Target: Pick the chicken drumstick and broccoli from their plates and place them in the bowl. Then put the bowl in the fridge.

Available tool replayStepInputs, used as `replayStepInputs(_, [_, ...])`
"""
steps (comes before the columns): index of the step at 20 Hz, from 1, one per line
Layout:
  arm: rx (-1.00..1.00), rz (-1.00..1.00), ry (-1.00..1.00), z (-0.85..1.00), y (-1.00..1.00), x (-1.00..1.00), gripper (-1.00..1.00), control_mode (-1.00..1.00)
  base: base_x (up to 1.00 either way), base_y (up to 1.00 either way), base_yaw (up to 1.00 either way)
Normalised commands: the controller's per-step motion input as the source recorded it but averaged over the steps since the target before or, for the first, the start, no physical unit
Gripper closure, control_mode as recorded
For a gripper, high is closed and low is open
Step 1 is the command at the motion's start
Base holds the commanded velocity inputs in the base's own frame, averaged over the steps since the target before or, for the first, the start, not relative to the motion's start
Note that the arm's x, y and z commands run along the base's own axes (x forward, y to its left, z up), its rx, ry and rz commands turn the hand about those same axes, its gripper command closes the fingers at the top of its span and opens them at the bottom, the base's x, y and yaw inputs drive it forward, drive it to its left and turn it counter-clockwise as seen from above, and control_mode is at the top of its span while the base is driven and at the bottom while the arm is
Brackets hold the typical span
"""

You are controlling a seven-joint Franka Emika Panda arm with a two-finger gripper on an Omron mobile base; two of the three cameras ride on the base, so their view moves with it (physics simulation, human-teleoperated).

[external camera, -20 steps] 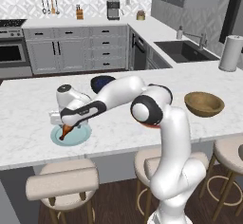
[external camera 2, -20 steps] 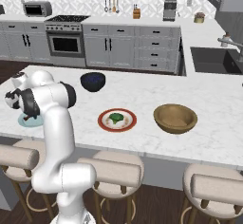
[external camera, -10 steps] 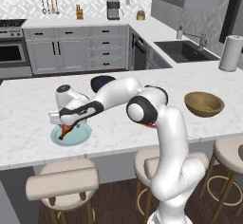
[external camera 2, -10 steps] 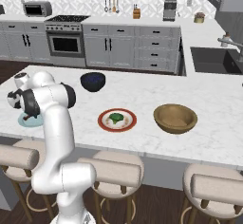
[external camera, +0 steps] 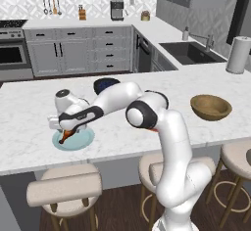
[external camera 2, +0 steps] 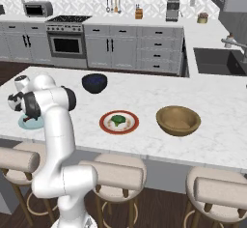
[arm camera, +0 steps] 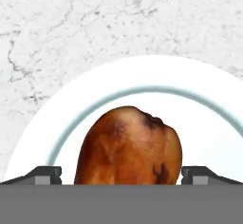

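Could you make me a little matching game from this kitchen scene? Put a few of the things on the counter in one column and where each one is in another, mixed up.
Things:
1. drumstick
2. broccoli
3. wooden bowl
4. dark bowl

Places:
A. on the red-rimmed plate
B. farther back on the counter, behind the red-rimmed plate
C. on the pale blue-green plate, between the open gripper's fingertips
D. empty, beside the red-rimmed plate, toward the sink end

Pairs: 1-C, 2-A, 3-D, 4-B
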Motion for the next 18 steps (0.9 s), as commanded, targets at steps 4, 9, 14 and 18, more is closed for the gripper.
replayStepInputs(4, [0.0, 0.0, 0.0, -0.19, 0.06, 0.05, 1.0, -1.0, 0.0, 0.0, 0.0])
replayStepInputs(9, [0.0, 0.0, 0.0, -0.12, 0.01, 0.0, 1.0, -1.0, 0.0, 0.0, 0.0])
replayStepInputs(14, [0.0, 0.0, -0.02, 0.02, -0.02, 0.0, 1.0, -1.0, 0.0, 0.0, 0.0])
replayStepInputs(18, [0.03, 0.07, -0.1, 0.57, -0.66, -0.04, 1.0, -1.0, 0.0, 0.0, 0.0])
